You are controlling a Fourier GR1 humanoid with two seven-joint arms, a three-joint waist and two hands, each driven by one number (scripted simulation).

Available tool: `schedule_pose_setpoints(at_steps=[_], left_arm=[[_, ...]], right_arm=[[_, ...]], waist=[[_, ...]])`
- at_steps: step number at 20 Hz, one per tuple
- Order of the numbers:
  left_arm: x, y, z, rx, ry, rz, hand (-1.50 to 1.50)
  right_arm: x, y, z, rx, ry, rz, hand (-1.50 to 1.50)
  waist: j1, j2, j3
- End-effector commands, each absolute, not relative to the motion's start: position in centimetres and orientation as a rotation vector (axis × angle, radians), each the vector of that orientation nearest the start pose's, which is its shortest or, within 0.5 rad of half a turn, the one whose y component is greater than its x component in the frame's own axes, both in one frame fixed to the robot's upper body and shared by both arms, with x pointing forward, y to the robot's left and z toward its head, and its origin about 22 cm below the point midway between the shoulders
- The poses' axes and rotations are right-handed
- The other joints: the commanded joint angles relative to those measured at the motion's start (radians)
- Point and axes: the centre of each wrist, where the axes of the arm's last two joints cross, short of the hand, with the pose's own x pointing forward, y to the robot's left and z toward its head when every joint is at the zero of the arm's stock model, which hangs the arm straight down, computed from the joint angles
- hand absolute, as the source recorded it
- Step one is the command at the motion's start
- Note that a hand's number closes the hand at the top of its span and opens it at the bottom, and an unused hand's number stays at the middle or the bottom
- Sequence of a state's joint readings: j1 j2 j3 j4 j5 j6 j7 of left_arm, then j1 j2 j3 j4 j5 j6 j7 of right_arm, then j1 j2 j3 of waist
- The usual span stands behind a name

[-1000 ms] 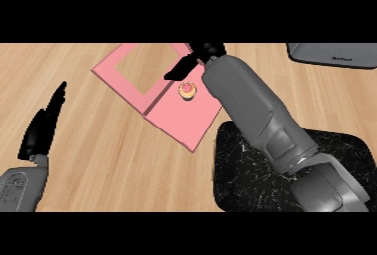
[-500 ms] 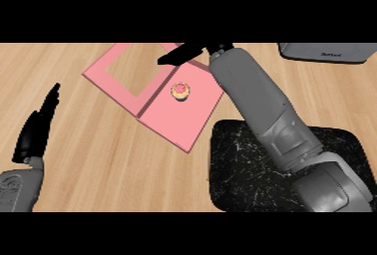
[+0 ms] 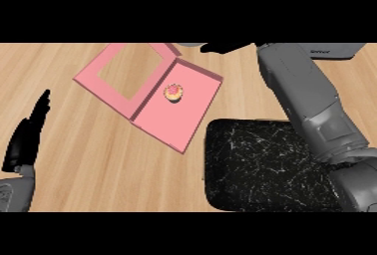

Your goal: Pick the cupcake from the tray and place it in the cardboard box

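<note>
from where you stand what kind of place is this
Probably a kitchen counter: a wooden worktop carrying a black speckled tray, an open pink box with a cupcake inside, and the edge of a grey appliance at the back.

The cupcake (image 3: 174, 92) sat inside the pink cardboard box (image 3: 193, 112), well below the right hand (image 3: 225, 47) fingers; the left hand (image 3: 29, 134) rested open, far aside.
</note>
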State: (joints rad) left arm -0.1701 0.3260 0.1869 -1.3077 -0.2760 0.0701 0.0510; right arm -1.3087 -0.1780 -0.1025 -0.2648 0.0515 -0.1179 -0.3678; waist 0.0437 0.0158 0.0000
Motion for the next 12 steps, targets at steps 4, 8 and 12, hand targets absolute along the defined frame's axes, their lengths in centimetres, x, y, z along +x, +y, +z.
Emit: schedule_pose_setpoints(at_steps=[4,8,12], left_arm=[[27.1,34.3,2.2,0.622,-1.403,-0.232,0.00],[27.7,34.1,1.6,0.619,-1.374,-0.225,0.00],[27.2,35.0,0.9,0.629,-1.405,-0.244,0.00]], right_arm=[[47.5,-26.0,16.6,-0.194,-1.877,0.344,-1.50],[46.7,-30.1,16.6,-0.169,-1.867,0.395,-1.50],[46.0,-32.6,16.2,-0.175,-1.826,0.500,-1.50]], waist=[[-0.001,0.001,0.001],[-0.017,-0.002,0.001],[-0.001,0.003,0.001]])
